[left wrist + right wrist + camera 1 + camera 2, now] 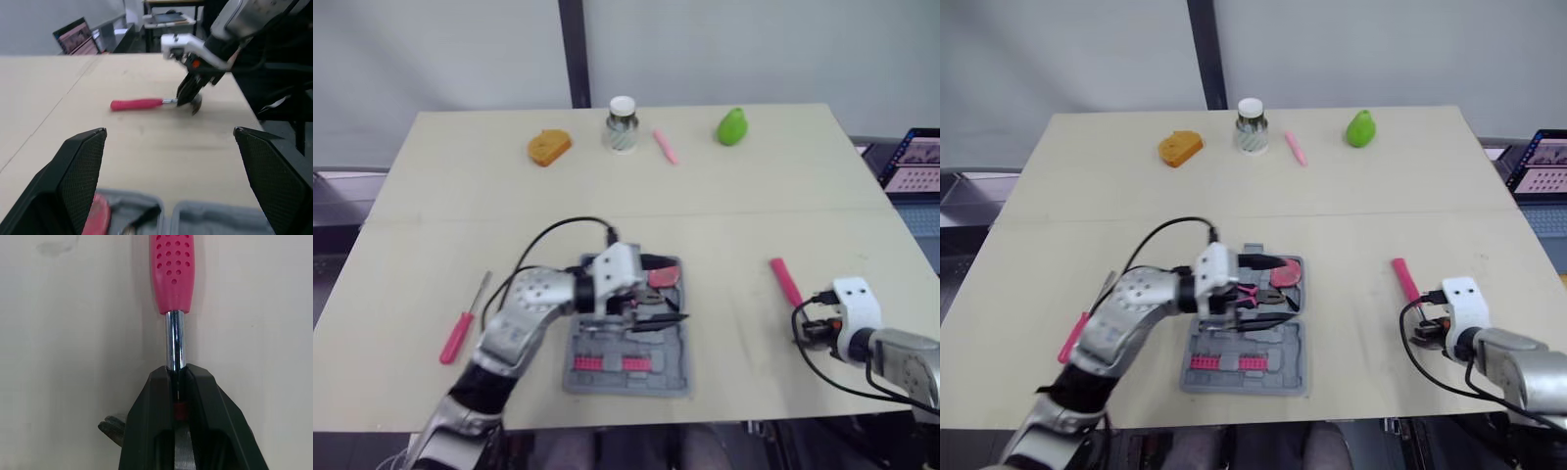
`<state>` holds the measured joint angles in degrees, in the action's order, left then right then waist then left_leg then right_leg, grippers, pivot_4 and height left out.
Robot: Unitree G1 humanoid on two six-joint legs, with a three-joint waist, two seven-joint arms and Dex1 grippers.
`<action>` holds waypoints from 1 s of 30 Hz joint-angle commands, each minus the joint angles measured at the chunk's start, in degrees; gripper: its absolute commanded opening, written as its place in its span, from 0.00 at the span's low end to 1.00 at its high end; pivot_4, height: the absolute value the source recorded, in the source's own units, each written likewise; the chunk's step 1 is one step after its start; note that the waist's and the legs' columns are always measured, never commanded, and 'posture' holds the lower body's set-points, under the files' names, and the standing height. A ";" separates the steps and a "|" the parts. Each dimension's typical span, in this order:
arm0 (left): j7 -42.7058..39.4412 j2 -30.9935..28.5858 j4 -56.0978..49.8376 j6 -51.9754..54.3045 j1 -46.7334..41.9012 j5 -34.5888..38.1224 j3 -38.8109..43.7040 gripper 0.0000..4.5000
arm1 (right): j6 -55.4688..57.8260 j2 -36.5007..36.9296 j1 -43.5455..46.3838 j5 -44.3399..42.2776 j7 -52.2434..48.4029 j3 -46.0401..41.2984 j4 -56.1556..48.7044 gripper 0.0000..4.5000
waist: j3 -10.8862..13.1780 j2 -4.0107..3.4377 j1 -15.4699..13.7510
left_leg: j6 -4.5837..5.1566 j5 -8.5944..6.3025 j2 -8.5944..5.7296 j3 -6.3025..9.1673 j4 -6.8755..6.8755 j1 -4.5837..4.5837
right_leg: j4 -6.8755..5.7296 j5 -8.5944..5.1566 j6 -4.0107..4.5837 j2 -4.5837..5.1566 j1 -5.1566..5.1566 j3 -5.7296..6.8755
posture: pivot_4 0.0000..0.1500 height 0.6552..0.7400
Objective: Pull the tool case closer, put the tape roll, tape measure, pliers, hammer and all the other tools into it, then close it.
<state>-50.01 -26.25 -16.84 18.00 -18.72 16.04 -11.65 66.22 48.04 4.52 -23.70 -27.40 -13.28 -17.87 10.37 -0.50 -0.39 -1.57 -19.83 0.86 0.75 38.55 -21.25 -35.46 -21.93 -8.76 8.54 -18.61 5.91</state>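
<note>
A pink-handled screwdriver [460, 333] lay near the table's left edge, well apart from the open grey tool case [668, 362] at the front centre. The left gripper [661, 292] hovered over the case with its fingers [80, 161] spread wide and nothing between them. Further right, the hammer [785, 281] lay flat on the table, and the right gripper [177, 377] was clamped narrow on its chrome shaft, between the pink grip and the head.

The hammer looked stiff and head-heavy, so a hold close to the head, as here, would likely keep it from tipping when raised. The polished shaft looked slippery, and the dimpled pink grip would probably offer the surer purchase.

The pale table [754, 196] was smooth and flat, with a seam across its middle. A white-lidded jar [622, 124] and a green pear-shaped object [732, 126] stood along its far side. Plain grey walls split by a dark post rose behind, and a laptop [913, 162] glowed off the right edge.
</note>
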 commanded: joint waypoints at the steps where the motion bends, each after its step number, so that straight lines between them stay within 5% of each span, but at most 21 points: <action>1: -0.74 -5.96 -7.54 -0.42 8.62 2.58 8.49 1.00 | -1.55 6.11 6.26 -2.87 -7.91 5.07 -7.99 0.02 | 0.04 -0.07 0.47 | 0.00 0.00 0.00 0.00 -0.04 -0.01 | 0.02 0.00 0.00 0.00 0.00 0.00 | 1.00 1.00; 7: -2.44 -13.12 -14.37 -1.79 29.20 7.22 27.75 1.00 | -2.12 12.24 23.77 -2.48 -19.77 25.11 -15.19 0.02 | 0.21 0.08 0.03 | -0.01 0.01 0.01 0.13 -0.20 -0.05 | 0.31 0.00 0.00 0.02 0.06 0.08 | 1.00 1.00; 14: -5.04 -8.12 -17.78 -10.13 49.24 10.20 39.70 1.00 | -2.05 8.77 40.95 3.59 -26.85 45.44 -13.21 0.02 | 0.35 0.27 -0.95 | 0.00 -0.01 -0.03 0.21 0.06 -0.18 | 0.39 0.04 -0.06 0.05 0.09 0.12 | 1.00 1.00; 21: -6.53 -2.74 -18.46 -18.38 60.65 9.10 40.40 1.00 | 0.30 3.13 45.04 5.16 -27.76 52.79 -14.35 0.02 | 0.36 0.30 -0.89 | -0.02 -0.03 -0.01 0.17 0.06 -0.21 | 0.40 0.04 -0.06 0.02 0.05 0.12 | 1.00 1.00; 30: -2.90 0.23 -18.95 -22.18 62.88 6.47 36.17 1.00 | 5.06 -4.72 46.00 6.58 -23.74 57.62 -14.12 0.02 | 0.35 0.30 -0.92 | 0.00 -0.04 -0.02 0.18 0.10 -0.21 | 0.36 0.04 -0.06 0.02 0.04 0.12 | 1.00 1.00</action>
<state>-53.64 -26.21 -33.38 -3.32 43.20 22.55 24.88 70.78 43.76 50.34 -17.69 -51.86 44.62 -30.14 10.72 -0.19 -1.32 -1.57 -19.87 0.84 0.92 38.65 -21.46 -35.10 -21.88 -8.82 8.56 -18.58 6.03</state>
